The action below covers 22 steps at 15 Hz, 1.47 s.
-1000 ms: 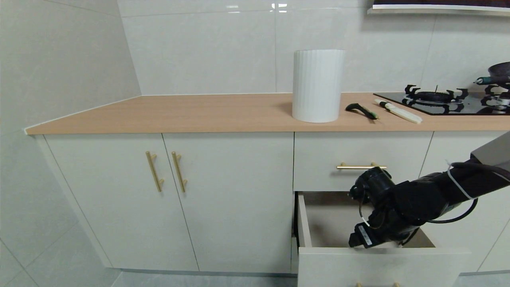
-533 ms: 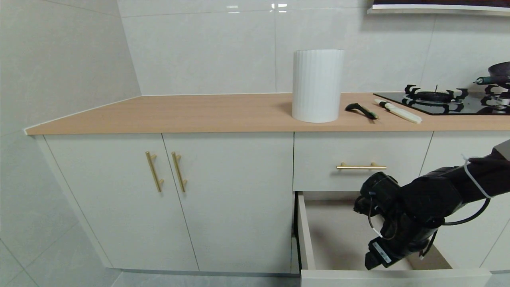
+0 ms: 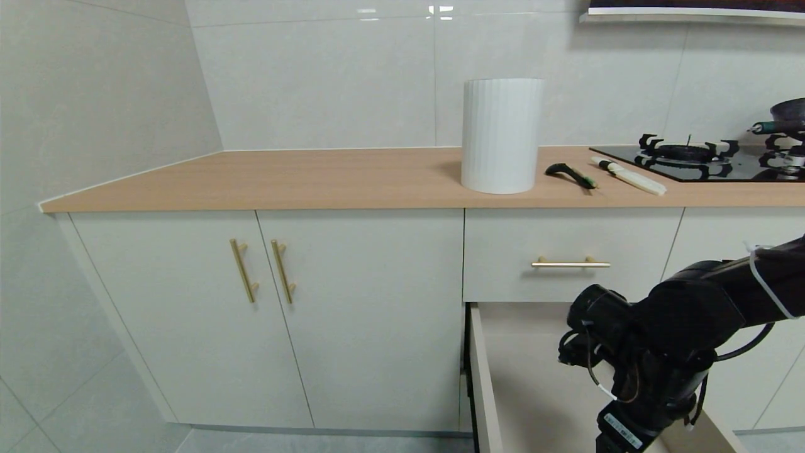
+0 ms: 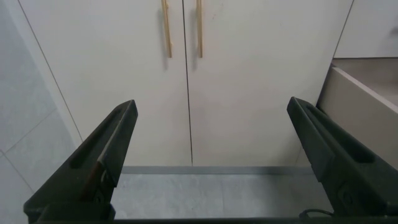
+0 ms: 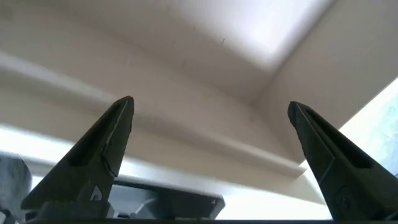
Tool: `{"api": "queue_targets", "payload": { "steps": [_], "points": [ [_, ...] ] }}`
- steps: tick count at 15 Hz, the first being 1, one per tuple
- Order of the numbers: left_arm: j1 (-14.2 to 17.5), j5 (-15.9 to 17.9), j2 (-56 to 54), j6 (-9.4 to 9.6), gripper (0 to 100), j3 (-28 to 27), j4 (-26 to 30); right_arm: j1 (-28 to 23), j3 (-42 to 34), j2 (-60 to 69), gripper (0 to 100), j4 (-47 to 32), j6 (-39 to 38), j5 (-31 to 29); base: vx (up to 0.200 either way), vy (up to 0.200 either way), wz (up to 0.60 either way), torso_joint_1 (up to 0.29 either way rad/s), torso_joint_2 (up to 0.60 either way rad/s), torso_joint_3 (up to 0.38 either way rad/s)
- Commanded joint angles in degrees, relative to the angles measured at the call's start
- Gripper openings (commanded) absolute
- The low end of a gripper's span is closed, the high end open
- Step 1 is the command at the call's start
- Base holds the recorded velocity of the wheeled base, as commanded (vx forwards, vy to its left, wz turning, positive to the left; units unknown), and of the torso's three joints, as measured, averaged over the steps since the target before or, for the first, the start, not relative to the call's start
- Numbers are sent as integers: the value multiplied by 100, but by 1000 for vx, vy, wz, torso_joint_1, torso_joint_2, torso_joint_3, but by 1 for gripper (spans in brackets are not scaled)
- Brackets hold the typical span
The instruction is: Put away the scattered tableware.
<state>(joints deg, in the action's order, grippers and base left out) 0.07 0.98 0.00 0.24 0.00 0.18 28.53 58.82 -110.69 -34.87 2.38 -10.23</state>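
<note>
Right arm sits lower right of the head view, its tip cut off by the bottom edge, so the fingers can't be made out there. The wrist view gives it: right gripper spread wide, nothing between the fingers, over the inner corner of the open drawer. The drawer front is cut off at the bottom edge and the part behind the arm is hidden. Left gripper is also spread wide and holding nothing, facing the cabinet doors above grey floor tile. The pan at the right edge is only partly in frame. A wood-grain countertop runs across mid frame, with glossy white wall tile behind it. Tableware lies on it right of centre: black-handled tool with a green tip, type unclear, and just beside it a long cream utensil, between the white ribbed canister and the black glass hob. The cabinet fronts are matte off-white with a slim brass bar handle on the shut drawer above.
</note>
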Motion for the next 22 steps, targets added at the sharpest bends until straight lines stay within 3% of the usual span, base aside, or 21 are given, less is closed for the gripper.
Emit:
{"api": "queue_targets", "payload": {
  "steps": [1,4,5,13,17,22],
  "points": [
    [1,-1,0,2,100,0,-1,21,156,21,100,68,-80,-6,0,0,0,0,0,0],
    [1,-1,0,2,100,0,-1,4,473,259,100,375,-1002,38,0,0,0,0,0,0],
    [1,-1,0,2,100,0,-1,-137,464,592,100,815,-1178,91,0,0,0,0,0,0],
    [1,-1,0,2,100,0,-1,-611,174,1542,100,1957,-1178,118,0,0,0,0,0,0],
    [1,-1,0,2,100,0,-1,-611,156,1507,100,2019,-1178,100,0,0,0,9,-42,-31],
    [1,-1,0,2,100,0,-1,-611,139,1507,100,2071,-1178,100,0,0,0,104,-336,-268]
  ]
}}
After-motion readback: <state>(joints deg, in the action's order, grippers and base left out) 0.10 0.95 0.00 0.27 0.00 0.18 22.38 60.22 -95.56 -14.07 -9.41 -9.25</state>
